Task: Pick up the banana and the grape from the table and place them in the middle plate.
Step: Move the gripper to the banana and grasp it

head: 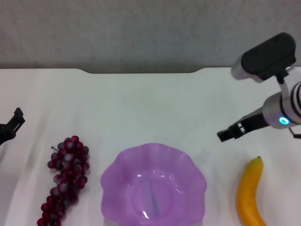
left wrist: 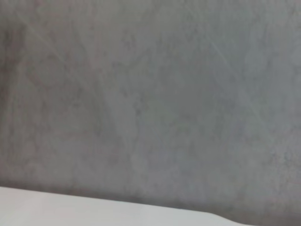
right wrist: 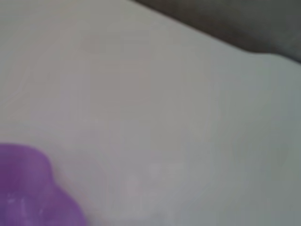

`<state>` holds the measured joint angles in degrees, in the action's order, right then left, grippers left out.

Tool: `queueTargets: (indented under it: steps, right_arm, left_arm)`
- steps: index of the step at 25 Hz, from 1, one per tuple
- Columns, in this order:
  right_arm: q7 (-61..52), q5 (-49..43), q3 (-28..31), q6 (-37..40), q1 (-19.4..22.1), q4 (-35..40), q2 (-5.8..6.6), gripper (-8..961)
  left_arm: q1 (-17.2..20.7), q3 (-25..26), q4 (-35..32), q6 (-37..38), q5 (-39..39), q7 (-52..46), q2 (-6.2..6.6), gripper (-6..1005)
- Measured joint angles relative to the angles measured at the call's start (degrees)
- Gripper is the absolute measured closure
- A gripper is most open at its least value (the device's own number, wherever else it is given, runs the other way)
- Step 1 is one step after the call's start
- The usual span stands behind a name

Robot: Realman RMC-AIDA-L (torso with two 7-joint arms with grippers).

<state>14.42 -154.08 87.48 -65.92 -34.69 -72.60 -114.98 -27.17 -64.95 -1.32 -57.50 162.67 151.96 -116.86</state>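
Note:
The banana (head: 249, 195) lies on the white table (head: 141, 108) at the near right, its dark tip pointing away from me. The bunch of dark red grapes (head: 65, 181) lies at the near left. The purple scalloped plate (head: 188, 162) stands between them and is empty; a part of its rim shows in the right wrist view (right wrist: 28, 188). My right gripper (head: 226, 133) hangs over the table just beyond the banana's tip, apart from it. My left gripper (head: 11, 125) is at the left edge, beyond the grapes and to their left, holding nothing that I can see.
The table's far edge with its shallow notch (head: 141, 71) meets a grey wall (head: 141, 33). The left wrist view shows that wall (left wrist: 150, 94) and a strip of the tabletop (left wrist: 70, 209). Bare tabletop lies beyond the plate.

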Motion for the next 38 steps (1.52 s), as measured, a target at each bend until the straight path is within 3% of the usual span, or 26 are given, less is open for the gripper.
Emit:
queueTargets:
  steps: [11, 28, 38]
  right_arm:
    - [-1.0, 4.1, -2.3, 0.9, 2.3, 2.2, -0.06, 62]
    - [-2.7, 9.0, 4.5, 2.1, 5.0, 3.3, 0.08, 61]
    - [-2.2, 12.1, 6.2, 2.3, 8.0, 8.0, -0.02, 62]
  left_arm:
    - [0.4, 0.4, -0.6, 0.3, 0.4, 0.4, 0.28, 125]
    - [0.8, 0.5, -1.4, 0.3, 0.5, 0.3, 0.32, 125]
    - [2.5, 1.1, -3.3, 0.2, 0.7, 0.3, 0.32, 126]
